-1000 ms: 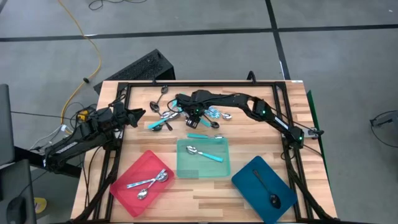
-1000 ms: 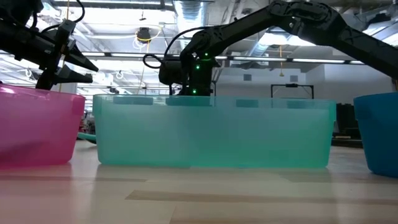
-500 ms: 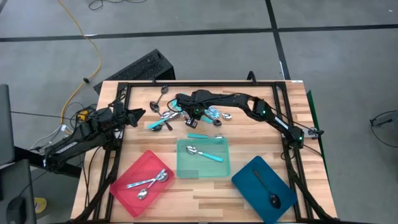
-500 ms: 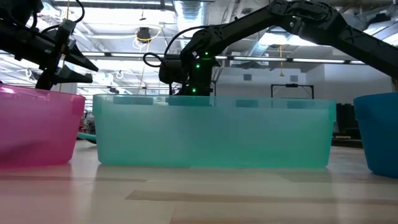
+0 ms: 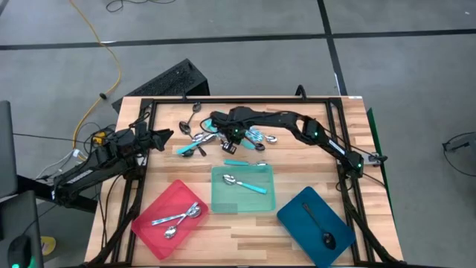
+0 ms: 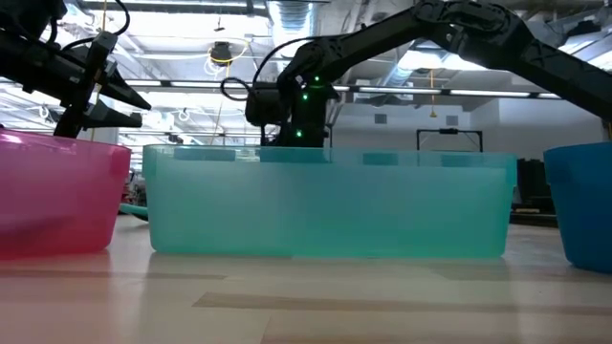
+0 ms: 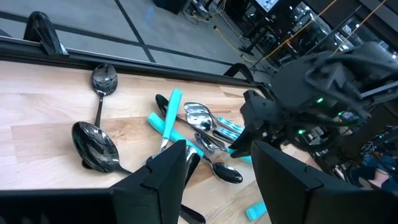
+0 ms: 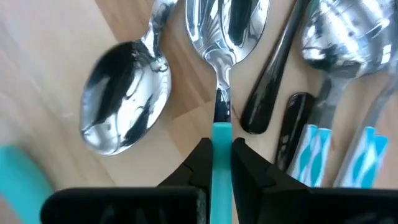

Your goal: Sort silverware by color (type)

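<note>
The right gripper point(image 8: 216, 163) is pinching its fingers on the thin handle of a turquoise-handled spoon point(image 8: 221, 46) lying in the pile point(image 5: 223, 138) on the bench, while the left gripper point(image 5: 158, 138) is waiting with fingers apart, so the spoon is risking twisting loose or dragging touching neighbours along.

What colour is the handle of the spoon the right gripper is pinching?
Turquoise, below a shiny silver bowl. The spoon shows best in the right wrist view, between the right gripper.

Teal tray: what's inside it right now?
In the teal tray, the high view shows one turquoise-handled spoon. From table level the frosted wall hides the contents.
</note>
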You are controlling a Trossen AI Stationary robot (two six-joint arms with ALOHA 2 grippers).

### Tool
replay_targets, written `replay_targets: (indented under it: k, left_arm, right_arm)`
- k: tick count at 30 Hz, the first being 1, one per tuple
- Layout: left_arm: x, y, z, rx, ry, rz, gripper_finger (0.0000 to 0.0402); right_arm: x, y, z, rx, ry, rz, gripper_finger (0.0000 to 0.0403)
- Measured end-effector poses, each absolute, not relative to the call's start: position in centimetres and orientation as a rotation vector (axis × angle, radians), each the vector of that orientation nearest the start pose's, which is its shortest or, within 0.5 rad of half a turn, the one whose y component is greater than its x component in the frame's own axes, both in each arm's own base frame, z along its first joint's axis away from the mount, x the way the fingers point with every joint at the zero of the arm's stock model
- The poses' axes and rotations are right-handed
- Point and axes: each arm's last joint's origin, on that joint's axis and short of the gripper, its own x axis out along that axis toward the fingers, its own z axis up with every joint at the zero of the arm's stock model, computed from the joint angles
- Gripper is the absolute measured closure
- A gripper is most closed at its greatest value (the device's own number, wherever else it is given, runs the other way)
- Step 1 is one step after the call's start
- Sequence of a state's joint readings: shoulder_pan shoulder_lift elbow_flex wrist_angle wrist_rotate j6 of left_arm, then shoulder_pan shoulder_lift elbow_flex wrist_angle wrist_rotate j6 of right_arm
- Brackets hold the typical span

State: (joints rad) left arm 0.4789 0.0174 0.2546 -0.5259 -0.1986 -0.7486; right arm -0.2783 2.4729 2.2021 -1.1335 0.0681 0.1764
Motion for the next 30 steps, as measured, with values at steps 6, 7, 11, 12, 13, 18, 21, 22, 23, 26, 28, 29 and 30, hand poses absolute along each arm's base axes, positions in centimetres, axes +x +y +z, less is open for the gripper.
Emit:
replay_targets:
  k: [6,7,11,12,13,18,21,22,23,26,28,29,30]
  left_arm:
    - [6.1,3.8,19.7,-0.753,0.027,0.751,0.0235]
    - [6.1,3.8,19.7,-0.753,0.027,0.752,0.0235]
    - [6.1,3.8,19.7,-0.753,0.027,0.751,0.0235]
    - [6.1,3.8,19.7,-0.753,0.027,0.751,0.0235]
    - [6.1,3.8,19.6,-0.753,0.028,0.752,0.0235]
    - [6.1,3.8,19.5,-0.754,0.045,0.758,0.0235]
    - [6.1,3.8,19.4,-0.755,0.056,0.762,0.0235]
    - [6.1,3.8,19.4,-0.756,0.06,0.764,0.0235]
    - [6.0,3.8,19.3,-0.757,0.067,0.766,0.0235]
    - [6.0,3.8,19.2,-0.757,0.074,0.768,0.0235]
    - [6.0,3.8,19.2,-0.758,0.081,0.77,0.0235]
    - [6.0,3.7,19.1,-0.759,0.087,0.77,0.0235]
    - [6.0,3.7,19.1,-0.759,0.093,0.772,0.0235]
  right_arm:
    - [48.1,-13.9,19.0,0.289,1.315,-0.41,0.0347]
    - [48.2,-13.9,19.6,0.288,1.298,-0.41,0.0347]
    - [48.2,-13.9,21.1,0.287,1.253,-0.412,0.0347]
    - [48.1,-13.8,21.5,0.291,1.25,-0.418,0.0347]
    - [48.0,-13.8,21.8,0.294,1.244,-0.423,0.0347]
    - [47.5,-13.4,24.0,0.287,1.193,-0.423,0.0347]
    - [47.5,-12.8,25.0,0.287,1.167,-0.418,0.0347]
    - [47.6,-12.6,25.1,0.288,1.156,-0.416,0.0347]
    - [47.6,-12.4,25.4,0.287,1.15,-0.413,0.0347]
    - [47.7,-11.4,25.6,0.276,1.151,-0.396,0.0347]
    - [47.8,-10.5,25.9,0.264,1.141,-0.381,0.0347]
    - [47.9,-10.1,26.0,0.259,1.138,-0.374,0.0347]
    - [48.0,-9.7,26.0,0.254,1.14,-0.367,0.0347]
